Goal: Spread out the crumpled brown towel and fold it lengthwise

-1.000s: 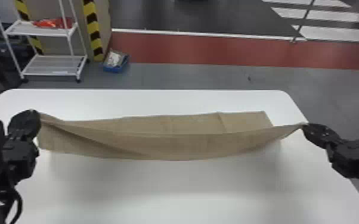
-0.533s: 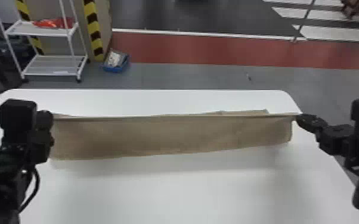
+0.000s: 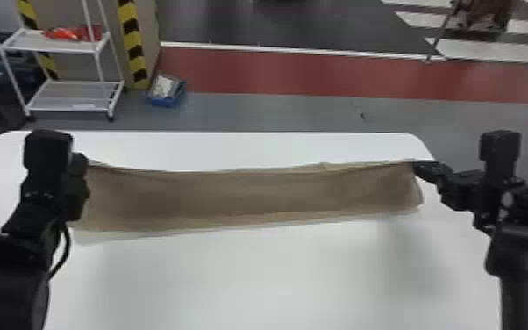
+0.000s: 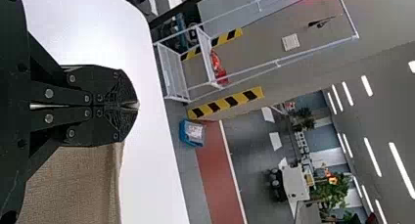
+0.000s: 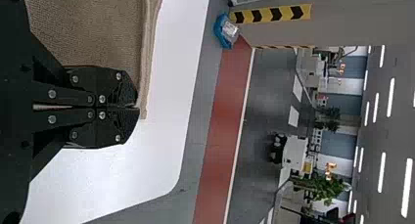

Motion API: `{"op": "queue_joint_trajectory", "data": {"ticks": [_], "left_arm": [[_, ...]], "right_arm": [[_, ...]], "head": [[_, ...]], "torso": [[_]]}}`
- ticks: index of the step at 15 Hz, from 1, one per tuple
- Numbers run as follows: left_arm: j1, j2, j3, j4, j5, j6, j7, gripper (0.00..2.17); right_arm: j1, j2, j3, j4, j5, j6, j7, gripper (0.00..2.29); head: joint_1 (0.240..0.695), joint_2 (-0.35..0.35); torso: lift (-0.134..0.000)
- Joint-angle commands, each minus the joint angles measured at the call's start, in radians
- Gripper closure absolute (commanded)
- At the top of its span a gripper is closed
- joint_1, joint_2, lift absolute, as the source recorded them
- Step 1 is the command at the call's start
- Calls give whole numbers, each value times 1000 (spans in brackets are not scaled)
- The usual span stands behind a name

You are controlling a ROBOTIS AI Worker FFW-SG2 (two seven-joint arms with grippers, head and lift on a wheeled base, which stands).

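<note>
The brown towel (image 3: pixel 241 193) stretches as a long strip across the white table, between the two grippers. At its left end is my left gripper (image 3: pixel 84 163), and at its far right corner my right gripper (image 3: pixel 416 166). In the left wrist view the left gripper (image 4: pixel 131 106) is closed at the tips, with the towel (image 4: pixel 73 185) beside it. The right wrist view has the right gripper (image 5: pixel 133 107) shut on the corner of the towel (image 5: pixel 93 28), whose folded edge runs up from the fingertips.
The white table (image 3: pixel 258 272) extends in front of the towel and in a band behind it. Beyond its far edge, on the floor, stand a white wire shelf (image 3: pixel 68 94) and a blue box (image 3: pixel 166 91); a striped post is beside the shelf.
Both grippers have moved towards the table's far side, and the towel's held edge with them. The right arm has also come inward. The towel now lies as a narrower strip with its near edge slanting.
</note>
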Motion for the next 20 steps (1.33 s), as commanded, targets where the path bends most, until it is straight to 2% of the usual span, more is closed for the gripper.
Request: {"op": "queue_joint_trajectory", "data": {"ticks": [1, 3, 7, 15, 20], "left_arm": [[-32, -6, -3, 41, -1, -28, 1, 1436], [-65, -7, -18, 91, -4, -28, -1, 1433], [-118, -7, -31, 202, -14, -68, 13, 1436], [-157, -7, -55, 256, -56, -92, 30, 1433], [-167, -7, -55, 280, -59, -92, 30, 1433]], "right_arm": [[-19, -3, 17, 36, 16, -3, -18, 1298], [-53, -6, 30, 101, 53, -3, -40, 1295], [-99, -29, 65, 216, 54, -15, -92, 1295], [-139, -22, 73, 268, 31, -77, -129, 1295], [-168, -29, 97, 326, 48, -83, -187, 1288]], "head": [[695, -106], [695, -100], [695, -99], [695, -88], [695, -84]], "torso": [[-124], [-124], [-124], [-124], [-124]]}}
